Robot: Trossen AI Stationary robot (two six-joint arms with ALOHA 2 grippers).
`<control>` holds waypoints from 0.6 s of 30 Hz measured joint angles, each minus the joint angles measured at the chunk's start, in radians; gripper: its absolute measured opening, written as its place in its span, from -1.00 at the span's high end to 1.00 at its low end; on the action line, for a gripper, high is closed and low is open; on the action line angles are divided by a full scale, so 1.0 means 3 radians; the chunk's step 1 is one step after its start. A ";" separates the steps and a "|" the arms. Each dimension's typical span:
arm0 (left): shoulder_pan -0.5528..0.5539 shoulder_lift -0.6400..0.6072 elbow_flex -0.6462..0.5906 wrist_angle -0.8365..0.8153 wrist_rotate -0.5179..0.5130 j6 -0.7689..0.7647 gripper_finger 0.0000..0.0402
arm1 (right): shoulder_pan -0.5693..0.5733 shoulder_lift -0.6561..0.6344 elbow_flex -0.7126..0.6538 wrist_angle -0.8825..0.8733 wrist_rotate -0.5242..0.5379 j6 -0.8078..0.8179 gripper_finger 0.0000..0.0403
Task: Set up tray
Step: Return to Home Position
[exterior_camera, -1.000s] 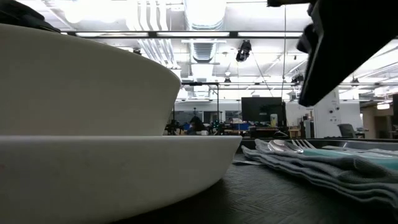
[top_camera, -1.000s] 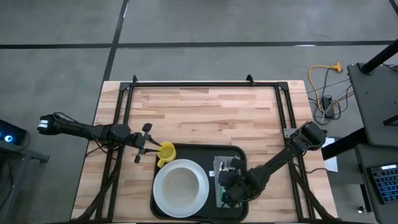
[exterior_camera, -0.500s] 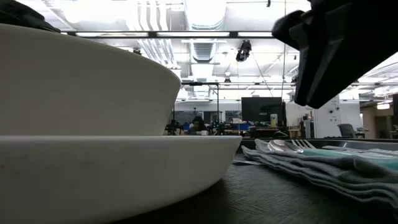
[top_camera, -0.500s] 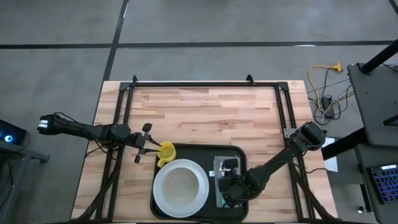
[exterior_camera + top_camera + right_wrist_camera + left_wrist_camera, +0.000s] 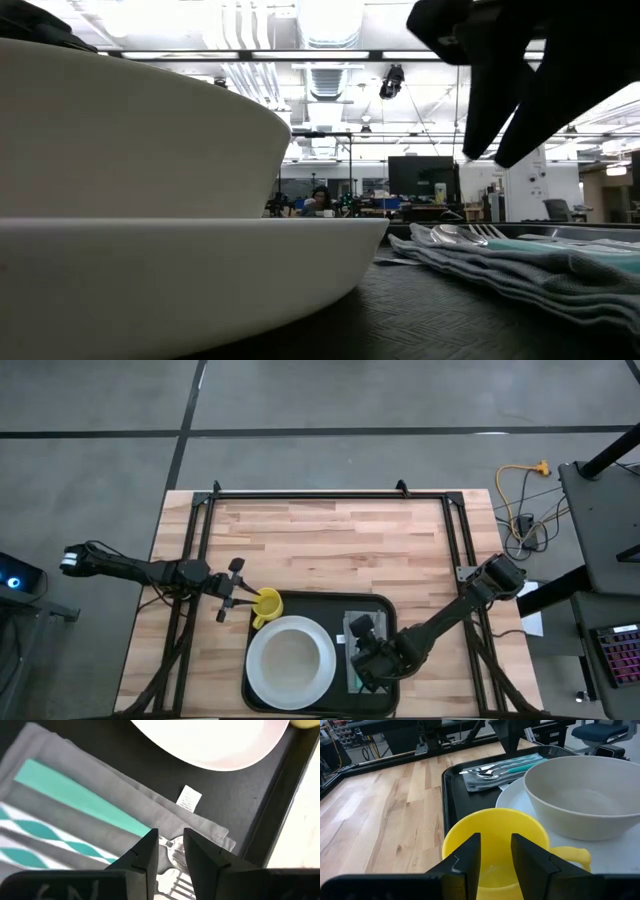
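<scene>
The black tray (image 5: 312, 605) lies at the table's near edge. On it rest a white plate (image 5: 258, 678) with a bowl (image 5: 290, 658), a yellow cup (image 5: 268, 604) in the far left corner, and a grey-and-teal napkin (image 5: 351, 672) with cutlery (image 5: 485, 770). My left gripper (image 5: 250, 603) reaches level from the table's left. Its fingers stand close together at the cup's left rim (image 5: 496, 845). My right gripper (image 5: 362, 628) hovers over the napkin's far end (image 5: 100, 820). It is partly open and holds nothing. My left gripper is at the yellow cup's side nearest the table's left, and its own fingers (image 5: 470, 855) cover the left rim. I cannot tell whether they touch the cup. The cup stands upright on the tray.
Bare wooden table (image 5: 330, 540) stretches beyond the tray to the far edge. A black frame (image 5: 330, 494) runs along the far and side edges. In the low view the right arm (image 5: 545, 60) hangs above the napkin (image 5: 520, 265), beside the bowl (image 5: 130, 140).
My right gripper has moved a little toward the table's left above the napkin, nearer the plate. The napkin and cutlery have stayed where they were. The left arm and the cup have kept still.
</scene>
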 joint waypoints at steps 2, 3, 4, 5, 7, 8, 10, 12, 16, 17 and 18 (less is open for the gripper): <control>-0.0001 0.0000 0.0000 0.0000 0.0000 0.0000 0.53 | 0.0001 -0.0061 -0.0036 0.0012 -0.0013 -0.0074 0.61; -0.0001 0.0000 0.0000 0.0001 0.0000 0.0000 0.53 | 0.0001 -0.0087 -0.0053 0.0022 -0.0024 -0.0106 0.62; -0.0001 0.0000 0.0000 0.0000 0.0000 0.0000 0.53 | 0.0001 -0.0118 -0.0076 0.0039 -0.0024 -0.0136 0.63; -0.0001 0.0000 0.0000 0.0000 0.0000 0.0000 0.53 | 0.0001 -0.0144 -0.0106 0.0052 -0.0031 -0.0154 0.64; 0.0000 0.0000 0.0000 0.0000 0.0000 0.0000 0.53 | -0.0006 -0.0194 -0.0177 0.0118 -0.0118 -0.0212 0.65; -0.0001 0.0000 0.0001 0.0000 0.0000 0.0000 0.53 | -0.0007 -0.0223 -0.0214 0.0150 -0.0182 -0.0236 0.66; -0.0001 0.0000 0.0001 0.0001 -0.0001 0.0000 0.53 | -0.0013 -0.0295 -0.0302 0.0248 -0.0322 -0.0307 0.66; -0.0001 -0.0001 0.0001 0.0000 0.0000 0.0000 0.53 | -0.0017 -0.0362 -0.0402 0.0373 -0.0420 -0.0380 0.66; -0.0001 -0.0001 0.0000 0.0000 0.0000 0.0000 0.53 | -0.0025 -0.0504 -0.0646 0.0609 -0.0458 -0.0504 0.63; -0.0001 0.0001 0.0001 0.0000 0.0000 0.0000 0.53 | -0.0034 -0.0552 -0.0720 0.0671 -0.0458 -0.0521 0.62; -0.0001 0.0005 0.0001 0.0001 0.0000 0.0000 0.53 | -0.0045 -0.0593 -0.0788 0.0733 -0.0456 -0.0544 0.61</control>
